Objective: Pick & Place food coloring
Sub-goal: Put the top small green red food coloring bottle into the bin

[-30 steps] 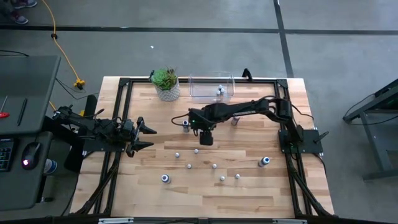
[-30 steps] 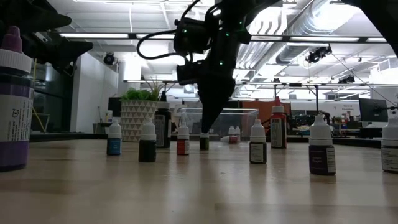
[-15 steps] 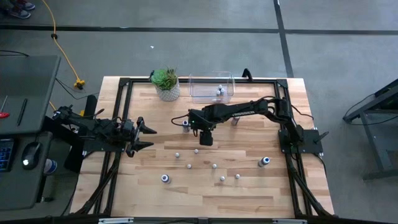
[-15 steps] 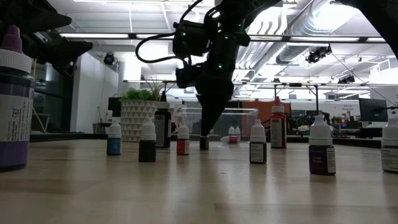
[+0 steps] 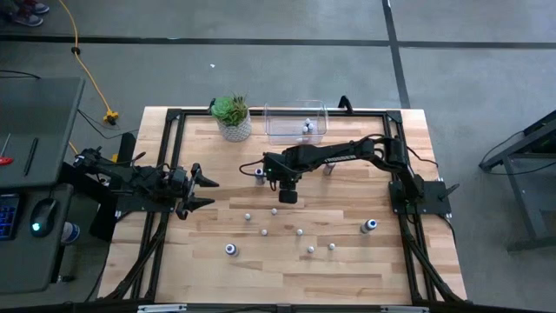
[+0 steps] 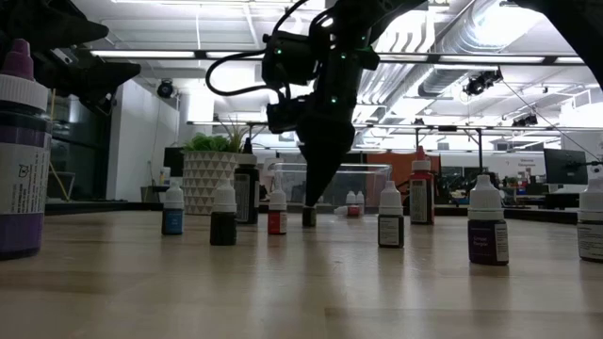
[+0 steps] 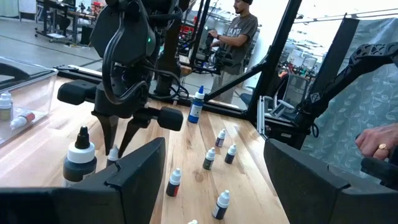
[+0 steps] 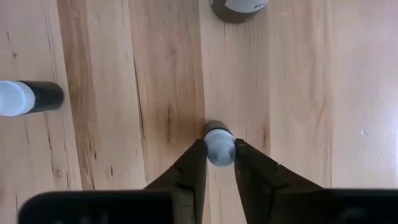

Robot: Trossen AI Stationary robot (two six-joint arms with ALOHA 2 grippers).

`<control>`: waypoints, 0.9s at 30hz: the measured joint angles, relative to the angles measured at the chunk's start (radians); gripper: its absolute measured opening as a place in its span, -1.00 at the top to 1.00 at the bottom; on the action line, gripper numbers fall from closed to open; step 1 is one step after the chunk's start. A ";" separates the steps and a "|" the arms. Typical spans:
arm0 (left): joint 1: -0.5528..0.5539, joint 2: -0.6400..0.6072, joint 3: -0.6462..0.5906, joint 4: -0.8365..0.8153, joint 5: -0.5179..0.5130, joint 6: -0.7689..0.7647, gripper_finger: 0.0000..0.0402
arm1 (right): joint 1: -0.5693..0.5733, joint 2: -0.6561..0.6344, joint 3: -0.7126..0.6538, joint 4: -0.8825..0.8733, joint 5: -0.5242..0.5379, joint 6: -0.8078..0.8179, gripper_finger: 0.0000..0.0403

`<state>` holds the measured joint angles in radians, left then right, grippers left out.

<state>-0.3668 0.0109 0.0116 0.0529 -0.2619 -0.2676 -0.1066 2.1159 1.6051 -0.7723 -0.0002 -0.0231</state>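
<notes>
Several tiny food coloring bottles [image 5: 300, 232] stand upright and scattered on the wooden table, with a few bigger ones such as a blue-topped bottle [image 5: 230, 249] among them. My right gripper [image 5: 286, 196] points straight down over one small bottle [image 8: 219, 145] at mid-table, its fingers closed onto the pale cap. In the low view that bottle [image 6: 309, 217] stands under the right gripper [image 6: 310, 201]. My left gripper [image 5: 205, 191] waits open above the table's left edge, and its wide-spread left gripper [image 7: 214, 186] touches nothing. My right gripper pinches the small bottle's pale cap [image 8: 219, 149] between its two fingertips [image 8: 198, 155], coming from above and pointing down. The bottle stands upright with its base on the table.
A clear plastic bin [image 5: 296, 123] holding a few bottles sits at the far edge, next to a green potted plant [image 5: 232, 117]. A dark-capped bigger bottle [image 5: 259, 175] stands close to my right gripper. A person [image 7: 239, 31] stands beyond the table, and a hand [image 7: 379, 140] shows at its side.
My right gripper has closed onto the small bottle at mid-table, and its arm has stayed still. The bottle has stayed in place.
</notes>
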 joint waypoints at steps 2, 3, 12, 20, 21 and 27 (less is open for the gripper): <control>0.000 0.000 0.000 0.000 0.000 0.000 -0.35 | 0.000 0.000 0.000 0.000 0.000 0.000 0.71; 0.000 0.000 0.000 0.000 0.000 0.000 -0.35 | 0.000 0.000 0.000 0.000 0.001 0.000 0.71; 0.000 0.000 0.000 0.000 0.000 0.000 -0.35 | 0.000 0.000 0.002 0.003 -0.005 0.008 0.72; 0.000 0.000 0.000 0.000 0.000 0.000 -0.35 | 0.000 0.000 0.064 -0.031 -0.054 0.053 0.71; 0.000 0.000 0.000 0.000 0.000 0.000 -0.35 | 0.000 0.000 0.075 -0.041 -0.060 0.053 0.71; 0.000 0.000 0.000 0.000 0.000 0.000 -0.35 | 0.002 -0.006 0.152 -0.111 -0.124 0.080 0.73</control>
<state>-0.3668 0.0107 0.0116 0.0530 -0.2619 -0.2676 -0.1051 2.1095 1.7572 -0.8833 -0.1244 0.0570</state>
